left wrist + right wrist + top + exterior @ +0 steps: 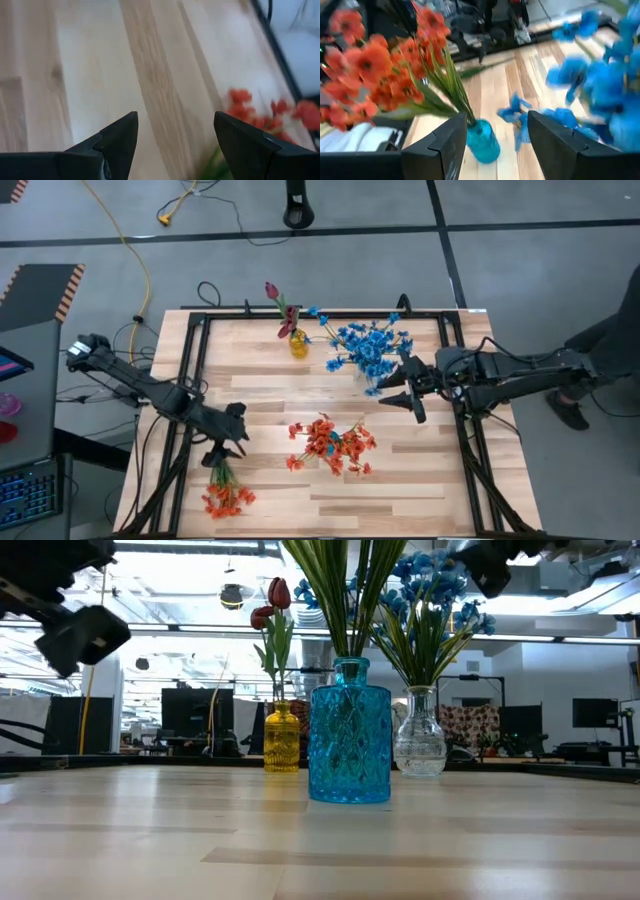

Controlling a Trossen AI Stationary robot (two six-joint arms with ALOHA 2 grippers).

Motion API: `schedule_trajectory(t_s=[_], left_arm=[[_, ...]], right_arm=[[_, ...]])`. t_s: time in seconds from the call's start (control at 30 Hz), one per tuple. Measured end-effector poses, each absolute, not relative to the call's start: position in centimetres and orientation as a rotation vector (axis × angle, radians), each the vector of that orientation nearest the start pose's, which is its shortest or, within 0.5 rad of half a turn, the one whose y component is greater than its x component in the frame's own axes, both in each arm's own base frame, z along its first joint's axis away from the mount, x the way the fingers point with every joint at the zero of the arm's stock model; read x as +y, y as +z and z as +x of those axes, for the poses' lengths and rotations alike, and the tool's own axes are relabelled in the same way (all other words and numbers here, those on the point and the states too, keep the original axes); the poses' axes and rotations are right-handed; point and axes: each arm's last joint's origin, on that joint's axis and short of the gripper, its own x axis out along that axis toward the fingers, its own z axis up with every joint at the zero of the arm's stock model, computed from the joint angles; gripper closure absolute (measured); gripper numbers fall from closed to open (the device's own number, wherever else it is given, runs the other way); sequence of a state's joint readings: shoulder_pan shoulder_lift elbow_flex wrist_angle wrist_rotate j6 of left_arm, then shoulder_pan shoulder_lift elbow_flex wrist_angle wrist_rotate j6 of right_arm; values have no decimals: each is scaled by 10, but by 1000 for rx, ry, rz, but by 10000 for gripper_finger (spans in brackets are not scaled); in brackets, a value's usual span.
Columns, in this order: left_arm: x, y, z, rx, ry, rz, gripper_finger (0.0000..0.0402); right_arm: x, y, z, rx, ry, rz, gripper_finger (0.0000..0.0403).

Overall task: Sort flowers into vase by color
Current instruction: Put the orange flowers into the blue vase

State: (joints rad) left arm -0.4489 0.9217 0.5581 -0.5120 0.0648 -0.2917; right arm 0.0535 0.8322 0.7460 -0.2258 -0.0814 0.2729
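Orange-red sprays (331,443) stood in blue glass vase (349,732), blue sprays (370,347) in clear vase (420,734), maroon buds (281,307) in yellow vase (282,738). One orange spray (226,492) lay on the table beneath left gripper (226,452); right gripper (401,391) beside blue sprays. Both open, empty.

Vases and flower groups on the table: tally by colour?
Yellow vase: 1
Blue vase: 1
Clear vase: 1
Maroon buds, in the yellow vase: 1 group
Blue flowers: 1 group
Orange flowers, in the blue vase: 1 group
Loose orange spray, on the table: 1
Total: 3 vases, 4 flower groups
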Motion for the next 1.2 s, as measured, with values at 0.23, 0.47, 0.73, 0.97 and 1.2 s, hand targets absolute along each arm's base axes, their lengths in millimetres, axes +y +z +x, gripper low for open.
schedule_trajectory(t_s=[0.23, 0.47, 0.73, 0.97, 1.2], left_arm=[[-100, 214, 161, 1295, -337, 69, 152], [-122, 199, 164, 1614, -412, 276, 152], [-143, 164, 166, 1761, -520, 477, 152], [-155, 149, 168, 1739, -567, 570, 152], [-162, 147, 173, 1647, -584, 570, 152]], right_arm=[[23, 295, 186, 445, 131, 261, 168], [41, 281, 199, 538, 197, 237, 168], [60, 263, 210, 640, 247, 224, 168], [69, 258, 212, 683, 247, 287, 168], [75, 258, 210, 677, 238, 287, 168]])
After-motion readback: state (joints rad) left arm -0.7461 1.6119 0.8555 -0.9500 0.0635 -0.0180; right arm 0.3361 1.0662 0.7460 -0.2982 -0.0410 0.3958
